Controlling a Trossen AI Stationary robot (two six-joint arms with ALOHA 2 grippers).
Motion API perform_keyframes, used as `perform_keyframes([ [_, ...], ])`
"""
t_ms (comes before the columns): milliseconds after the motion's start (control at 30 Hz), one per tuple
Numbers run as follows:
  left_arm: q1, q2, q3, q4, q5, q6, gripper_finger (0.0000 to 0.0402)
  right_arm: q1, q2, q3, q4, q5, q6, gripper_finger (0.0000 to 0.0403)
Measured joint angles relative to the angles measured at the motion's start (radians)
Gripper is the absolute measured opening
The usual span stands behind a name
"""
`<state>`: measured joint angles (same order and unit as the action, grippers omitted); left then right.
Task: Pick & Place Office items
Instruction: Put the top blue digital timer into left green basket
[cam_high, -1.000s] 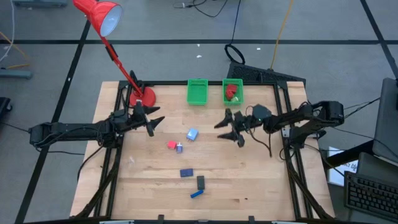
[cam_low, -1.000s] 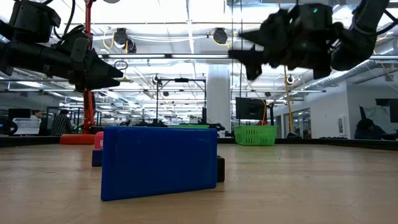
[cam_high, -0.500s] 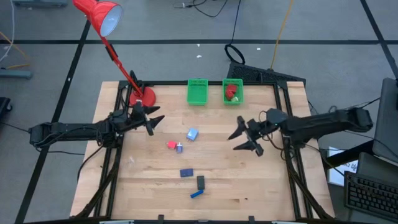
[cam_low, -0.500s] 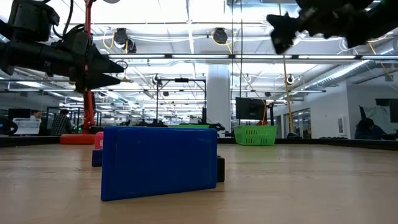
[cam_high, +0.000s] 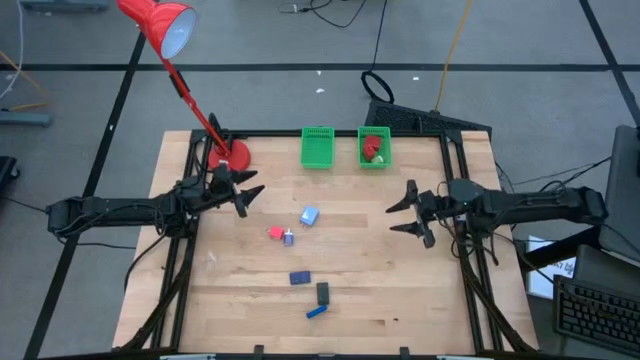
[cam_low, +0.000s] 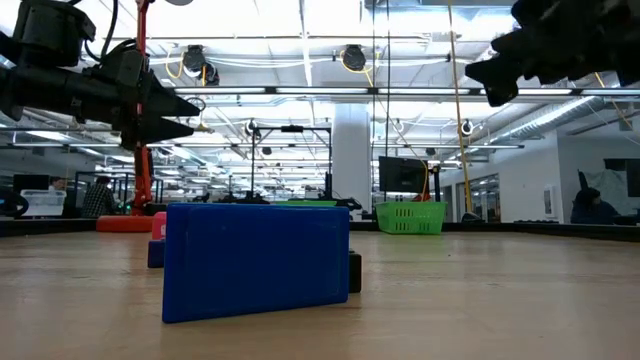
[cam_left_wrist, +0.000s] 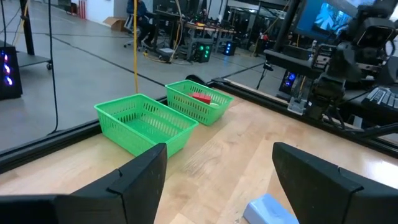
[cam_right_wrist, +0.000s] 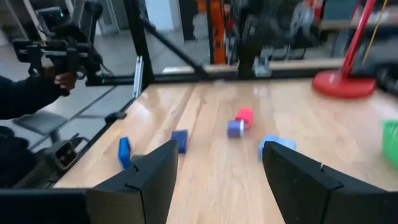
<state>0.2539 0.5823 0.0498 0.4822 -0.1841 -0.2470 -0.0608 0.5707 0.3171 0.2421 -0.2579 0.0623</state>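
The left arm reaches in from nine o'clock, lying nearly level and stretched toward the middle, its wrist in line with the forearm. The left hand (cam_high: 243, 195) hangs in the air at about ten o'clock from the centre, its two dark fingers (cam_left_wrist: 144, 174) spread apart and holding nothing. The right arm comes in from three o'clock, also low and almost straight. The right hand (cam_high: 410, 212) sits at about three o'clock from the centre, pointing toward nine o'clock, fingers (cam_right_wrist: 149, 177) parted wide, nothing between them.
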Motion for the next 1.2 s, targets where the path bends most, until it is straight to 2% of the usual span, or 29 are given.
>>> perform_keyframes([
  [300,0.000,0.000,0.000,0.001,-0.001,-0.005,0.0277,-0.041,-0.004,-0.206,0.482,0.000,-0.024,0.0224],
  [433,0.000,0.000,0.000,0.001,-0.001,-0.020,0.0274,-0.056,-0.004,-0.234,0.562,0.000,-0.017,0.0224],
  [633,0.000,0.000,0.000,0.003,0.003,-0.042,0.0273,-0.076,-0.004,-0.235,0.562,-0.001,0.003,0.0224],
  [700,-0.001,0.000,0.000,0.002,0.082,-0.097,0.0274,-0.078,-0.003,-0.235,0.561,0.000,0.004,0.0224],
  [800,-0.021,0.000,0.000,0.002,0.275,-0.167,0.0273,-0.078,0.000,-0.235,0.562,0.000,0.001,0.0224],
  [867,-0.062,0.000,0.000,0.002,0.312,-0.216,0.0273,-0.078,-0.001,-0.235,0.566,0.000,0.000,0.0224],
  [933,-0.115,0.000,0.000,0.002,0.281,-0.226,0.0273,-0.078,0.000,-0.235,0.566,0.000,-0.002,0.0224],
  [1100,-0.256,0.001,0.001,0.001,0.099,-0.173,0.0273,-0.086,0.000,-0.236,0.566,0.003,0.001,0.0224],
  [1200,-0.324,0.026,0.023,-0.002,0.053,-0.155,0.0273,-0.090,0.000,-0.236,0.566,0.048,0.003,0.0224],
])
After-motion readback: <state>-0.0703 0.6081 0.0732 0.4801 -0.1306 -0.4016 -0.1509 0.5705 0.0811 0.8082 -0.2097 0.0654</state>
